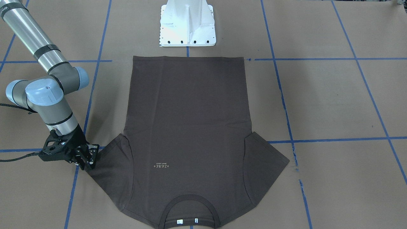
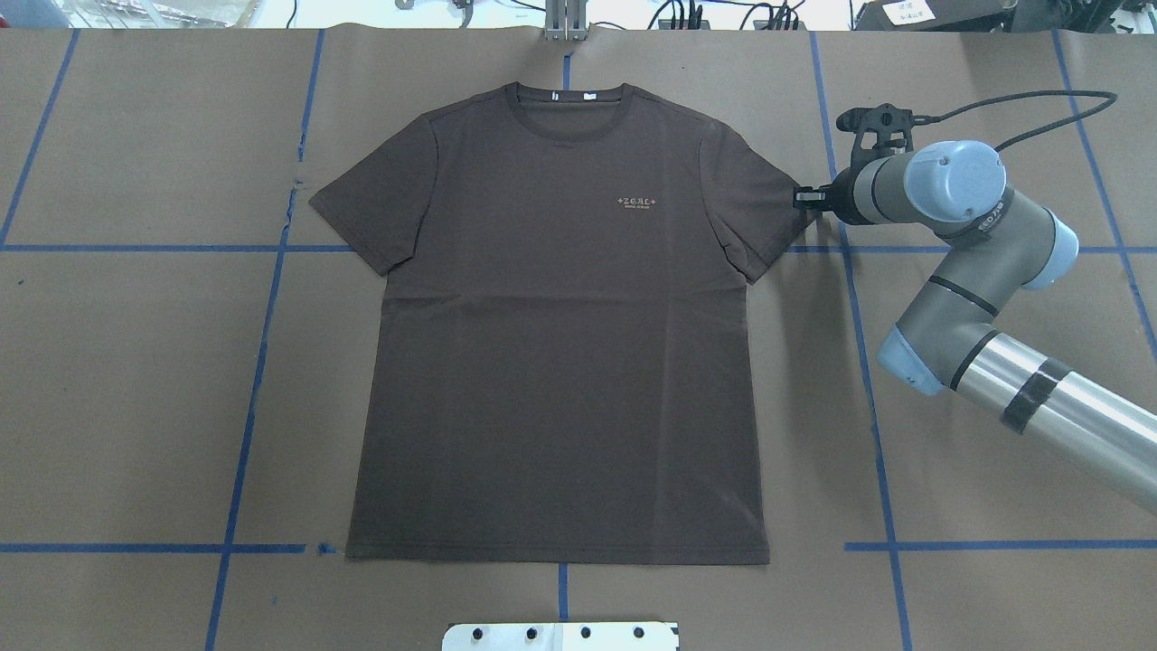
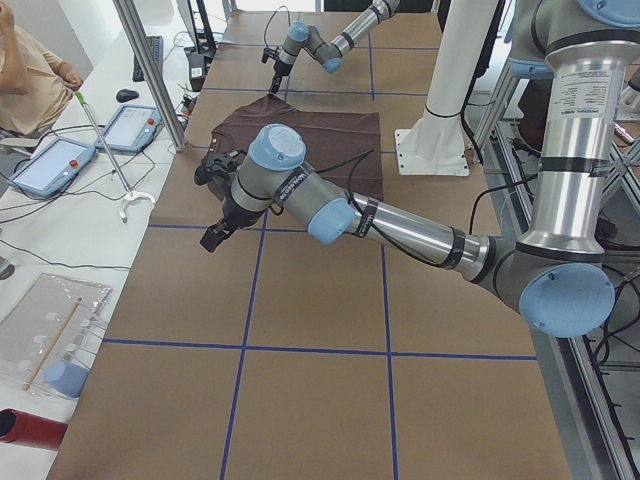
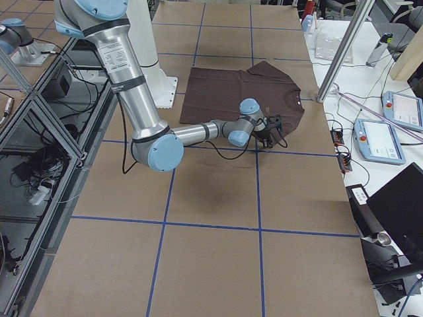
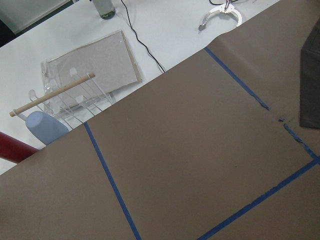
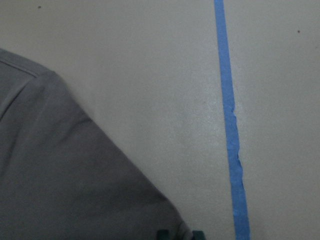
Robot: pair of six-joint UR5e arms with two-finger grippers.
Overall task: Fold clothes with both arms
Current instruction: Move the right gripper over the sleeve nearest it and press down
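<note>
Shirt (image 2: 560, 362) lies flat and face up in the middle of the paper-covered table (image 2: 136, 389). Its collar (image 2: 569, 99) is at the far edge and its hem (image 2: 560, 558) runs straight just short of the pedestal (image 1: 187, 22).

The right claw (image 2: 807, 197) is low at the outer tip of the right sleeve (image 2: 755, 212), reaching in from the side, with its arm stretched over bare paper. In the right wrist view the sleeve's corner runs down between two fingertips (image 6: 161, 234) that just show at the bottom edge, a narrow gap between them. I cannot tell whether they pinch the cloth or only flank it.

The left claw (image 3: 214, 237) shows only in the side view, over bare paper and well short of the shirt. I cannot tell whether its jaws are apart or together. Its wrist view catches just a dark corner of cloth at the right edge.

The left sleeve (image 2: 362, 217) is spread flat with nothing touching it. The side seams are straight and the body is smooth, with faint creases across the chest. Blue tape (image 2: 859, 298) runs just outside the right sleeve's tip. Wide bare paper lies on both sides of the shirt.
</note>
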